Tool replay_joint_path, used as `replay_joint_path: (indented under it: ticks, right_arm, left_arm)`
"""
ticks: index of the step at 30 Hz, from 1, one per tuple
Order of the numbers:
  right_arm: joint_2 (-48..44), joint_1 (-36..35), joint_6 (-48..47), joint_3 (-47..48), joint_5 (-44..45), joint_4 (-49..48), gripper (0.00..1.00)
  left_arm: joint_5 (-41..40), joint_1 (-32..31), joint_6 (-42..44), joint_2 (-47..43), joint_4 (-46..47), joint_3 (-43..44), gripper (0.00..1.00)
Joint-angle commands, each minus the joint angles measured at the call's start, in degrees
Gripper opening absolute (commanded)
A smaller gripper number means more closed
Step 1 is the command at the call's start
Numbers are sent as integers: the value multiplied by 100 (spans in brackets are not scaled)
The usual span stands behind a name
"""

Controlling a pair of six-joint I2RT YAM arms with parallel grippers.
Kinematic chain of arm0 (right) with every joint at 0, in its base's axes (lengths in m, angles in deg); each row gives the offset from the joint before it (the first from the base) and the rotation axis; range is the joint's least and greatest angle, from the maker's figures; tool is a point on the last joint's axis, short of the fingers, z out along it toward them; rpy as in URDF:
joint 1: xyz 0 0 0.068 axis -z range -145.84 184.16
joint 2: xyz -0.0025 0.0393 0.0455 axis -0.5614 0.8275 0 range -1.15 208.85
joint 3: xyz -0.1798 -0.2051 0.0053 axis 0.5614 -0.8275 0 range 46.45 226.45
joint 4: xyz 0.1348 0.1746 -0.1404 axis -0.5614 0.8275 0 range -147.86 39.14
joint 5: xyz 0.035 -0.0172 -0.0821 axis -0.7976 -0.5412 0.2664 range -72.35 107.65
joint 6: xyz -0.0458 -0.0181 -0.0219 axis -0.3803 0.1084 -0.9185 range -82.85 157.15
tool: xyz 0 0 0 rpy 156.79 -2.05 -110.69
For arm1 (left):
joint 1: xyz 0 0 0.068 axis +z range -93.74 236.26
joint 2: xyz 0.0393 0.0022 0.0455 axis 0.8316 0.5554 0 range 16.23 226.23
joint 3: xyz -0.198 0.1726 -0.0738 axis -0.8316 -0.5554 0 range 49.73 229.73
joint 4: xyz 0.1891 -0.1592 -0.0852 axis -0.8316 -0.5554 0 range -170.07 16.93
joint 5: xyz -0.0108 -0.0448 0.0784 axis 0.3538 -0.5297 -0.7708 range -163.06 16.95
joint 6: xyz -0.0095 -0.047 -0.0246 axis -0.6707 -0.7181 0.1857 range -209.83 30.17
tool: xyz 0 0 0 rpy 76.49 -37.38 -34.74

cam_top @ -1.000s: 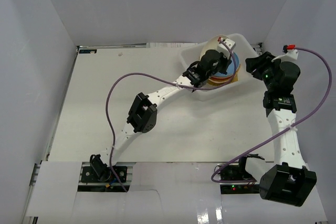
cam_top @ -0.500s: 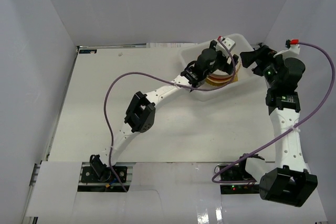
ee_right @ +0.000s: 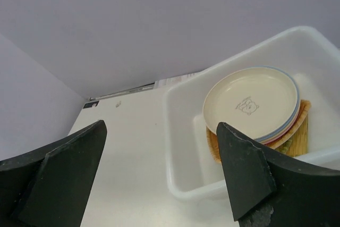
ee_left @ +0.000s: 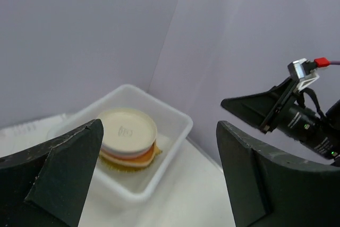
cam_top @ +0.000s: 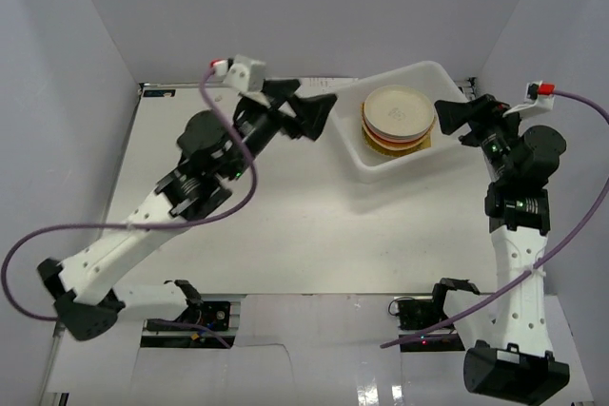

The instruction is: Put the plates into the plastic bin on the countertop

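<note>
Since a second earlier, the left gripper [cam_top: 322,119] had lifted out of the bin [cam_top: 381,164] and swung to its left, jaws wide and empty. The right gripper [cam_top: 449,121], also spread and empty, hovered just right of the bin. The plates [cam_top: 398,109] lay stacked flat, faces up, inside the bin, whose long axis ran slantwise. Retreating clear of its rim seemed wisest.

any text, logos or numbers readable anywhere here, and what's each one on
No text here can be read outright.
Cream plate, the topmost one: a centre emblem with tiny marks, too small to read.
Dark label at the far left corner of the countertop: too small to read.
Printed strip along the far edge: blurred, unreadable.
</note>
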Motion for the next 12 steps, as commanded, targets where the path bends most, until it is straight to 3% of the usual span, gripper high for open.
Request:
replay_joint_path:
  ticks: [1,5,9,12]
  right_arm:
    - [-679,-16,88,-387,-466,184,90]
    - [-1261,-34,45,-791,-598,588,90]
    - [-1622,-34,-97,-1020,-590,915,90]
    - [-1789,-34,8,-960,-572,837,90]
  left_arm:
    - [-461,31,-818,-828,-1584,-1333,98]
    - [-646,22,-1196,-2471,-2842,-2256,98]
    - [-918,31,-1267,-4114,-3099,-2864,98]
    - [-1120,22,-1189,-4302,-3213,-2786,98]
